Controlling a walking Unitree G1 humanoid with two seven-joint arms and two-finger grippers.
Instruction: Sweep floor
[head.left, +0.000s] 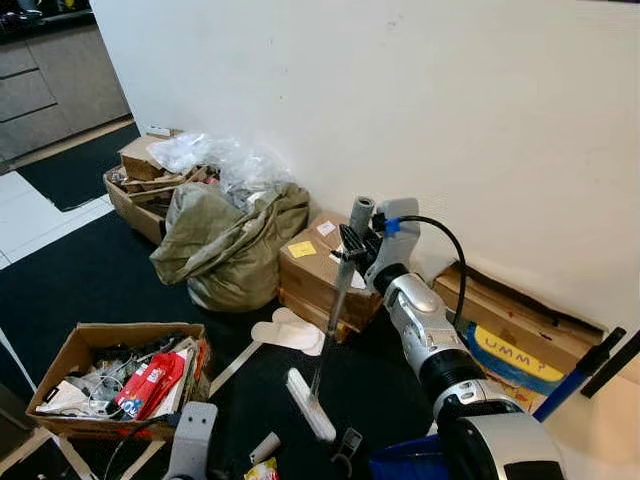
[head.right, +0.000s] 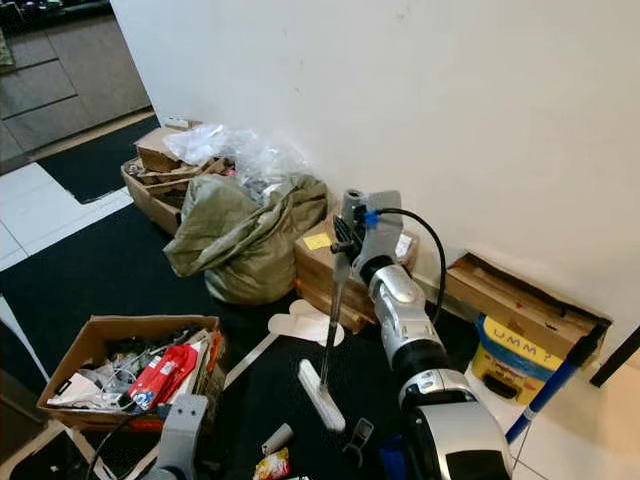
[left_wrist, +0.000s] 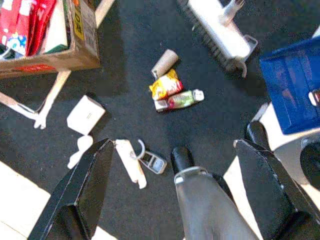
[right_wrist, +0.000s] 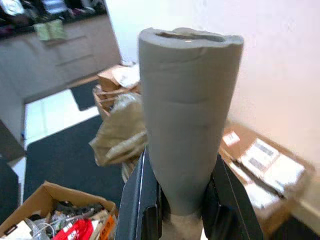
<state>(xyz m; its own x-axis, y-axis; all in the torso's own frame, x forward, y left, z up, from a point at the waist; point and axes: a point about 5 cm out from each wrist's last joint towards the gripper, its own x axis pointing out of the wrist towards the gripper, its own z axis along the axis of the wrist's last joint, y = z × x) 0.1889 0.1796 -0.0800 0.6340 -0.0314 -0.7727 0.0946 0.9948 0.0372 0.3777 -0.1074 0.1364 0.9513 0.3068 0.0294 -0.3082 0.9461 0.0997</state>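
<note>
The right hand (head.left: 352, 243) pinches the broom (head.left: 333, 300) just under its grey foam grip; the shaft slants down and toward the robot to the white head (head.left: 311, 405) on the dark mat (head.left: 90, 275). Litter (left_wrist: 170, 92) (a wrapper, a tube, probably a cardboard roll) lies just beside that head, nearer the robot. The left hand (left_wrist: 175, 195) hangs spread, idle.

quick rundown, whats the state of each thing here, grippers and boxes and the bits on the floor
right gripper: shut on the broom handle, near its top
broom: upright, head on the dark mat
left gripper: open, above the litter
litter box: open, full of clutter
green sack: slumped against a sealed carton
cardboard tube: lying on the mat
snack packet: lying crumpled beside the tube
blue bin: open
</note>
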